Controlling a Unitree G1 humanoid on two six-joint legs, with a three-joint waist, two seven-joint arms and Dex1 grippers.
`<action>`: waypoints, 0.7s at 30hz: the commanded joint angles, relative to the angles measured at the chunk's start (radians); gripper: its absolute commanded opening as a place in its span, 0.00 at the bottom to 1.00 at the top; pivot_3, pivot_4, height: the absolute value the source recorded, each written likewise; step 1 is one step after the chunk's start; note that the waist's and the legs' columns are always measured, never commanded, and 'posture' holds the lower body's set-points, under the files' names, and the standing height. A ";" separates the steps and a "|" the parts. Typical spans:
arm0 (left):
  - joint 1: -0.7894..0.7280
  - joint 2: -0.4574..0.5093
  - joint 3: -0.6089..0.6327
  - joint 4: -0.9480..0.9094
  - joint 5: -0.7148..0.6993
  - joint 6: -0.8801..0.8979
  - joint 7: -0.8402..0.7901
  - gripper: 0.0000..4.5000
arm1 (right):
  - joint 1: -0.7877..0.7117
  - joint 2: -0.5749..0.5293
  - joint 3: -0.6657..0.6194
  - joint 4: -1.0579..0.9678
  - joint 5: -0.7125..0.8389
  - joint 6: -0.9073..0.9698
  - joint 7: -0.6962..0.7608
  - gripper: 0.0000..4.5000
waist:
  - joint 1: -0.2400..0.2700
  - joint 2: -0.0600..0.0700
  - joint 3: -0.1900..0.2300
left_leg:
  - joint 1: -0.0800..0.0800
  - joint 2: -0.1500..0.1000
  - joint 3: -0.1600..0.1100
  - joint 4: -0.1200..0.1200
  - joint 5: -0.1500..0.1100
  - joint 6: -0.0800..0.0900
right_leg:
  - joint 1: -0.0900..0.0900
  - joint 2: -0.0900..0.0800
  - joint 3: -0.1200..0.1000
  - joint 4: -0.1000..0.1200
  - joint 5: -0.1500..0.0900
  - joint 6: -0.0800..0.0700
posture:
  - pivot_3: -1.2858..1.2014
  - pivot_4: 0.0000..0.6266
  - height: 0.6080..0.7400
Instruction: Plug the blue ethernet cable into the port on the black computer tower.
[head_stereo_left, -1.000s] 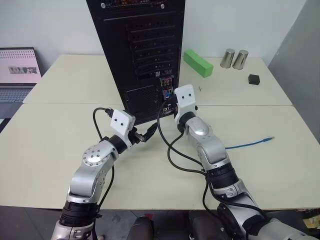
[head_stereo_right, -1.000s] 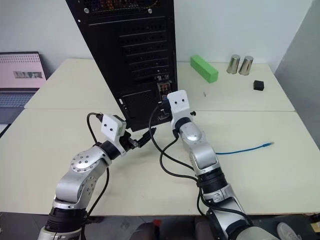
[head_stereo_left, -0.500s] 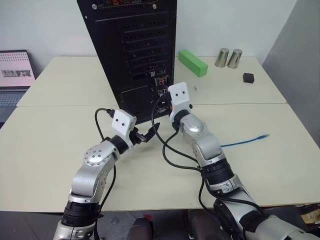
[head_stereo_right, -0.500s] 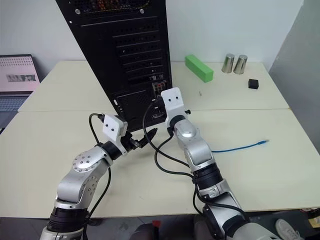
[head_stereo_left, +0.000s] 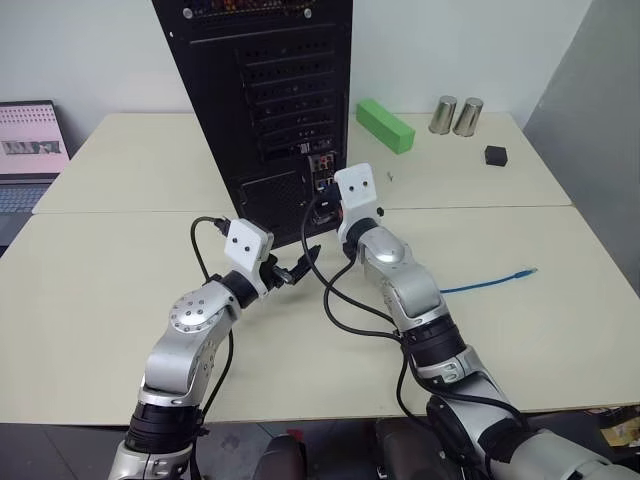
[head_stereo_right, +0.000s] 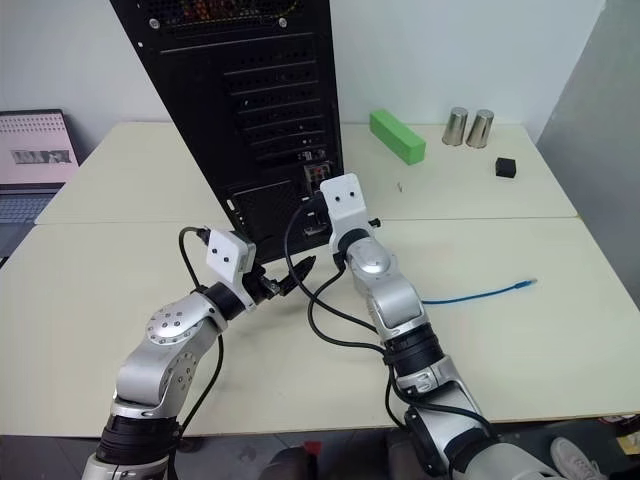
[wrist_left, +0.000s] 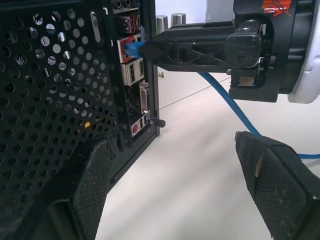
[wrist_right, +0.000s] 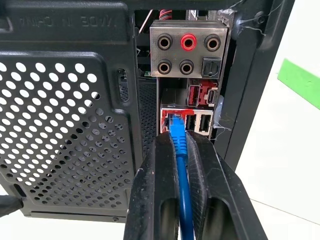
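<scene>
The right gripper (wrist_right: 181, 150) pinches the blue ethernet cable (wrist_right: 179, 142), plug at the port (wrist_right: 172, 120); next, open and let go. The left gripper (wrist_left: 175, 165) has its jaws wide open.

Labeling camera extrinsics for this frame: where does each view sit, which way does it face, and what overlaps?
Head stereo pair: high, facing forward and down at the black computer tower; both arms show.
Left wrist: low beside the tower, facing the right gripper; own open fingers show.
Right wrist: at the port; own fingers clamp the blue ethernet cable.
Both wrist views share the cable's plug at the port.
</scene>
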 joint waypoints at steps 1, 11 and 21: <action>-0.018 -0.006 0.001 -0.033 0.003 -0.010 0.003 0.89 | -0.068 0.032 -0.010 0.000 -0.010 -0.033 -0.016 0.00 | -0.001 0.000 0.000 | 0.000 0.000 0.000 0.000 0.000 0.000 | 0.000 0.000 0.000 0.000 0.000 0.000 | 0.52 0.24 1.00; -0.015 -0.006 0.006 -0.025 0.006 -0.015 0.001 0.90 | -0.005 -0.013 -0.003 -0.064 -0.003 -0.015 0.031 0.32 | -0.003 0.000 0.000 | -0.001 0.000 0.000 -0.001 0.000 0.000 | 0.000 0.000 -0.001 0.000 0.000 0.000 | 0.52 0.24 1.00; -0.008 0.020 0.032 -0.038 0.009 0.012 0.007 0.90 | 0.203 -0.192 0.027 -0.444 0.048 0.143 0.215 0.79 | 0.017 0.000 0.000 | -0.010 -0.001 -0.001 0.000 0.000 -0.001 | -0.008 -0.002 -0.001 -0.001 0.000 0.000 | 0.52 0.24 1.00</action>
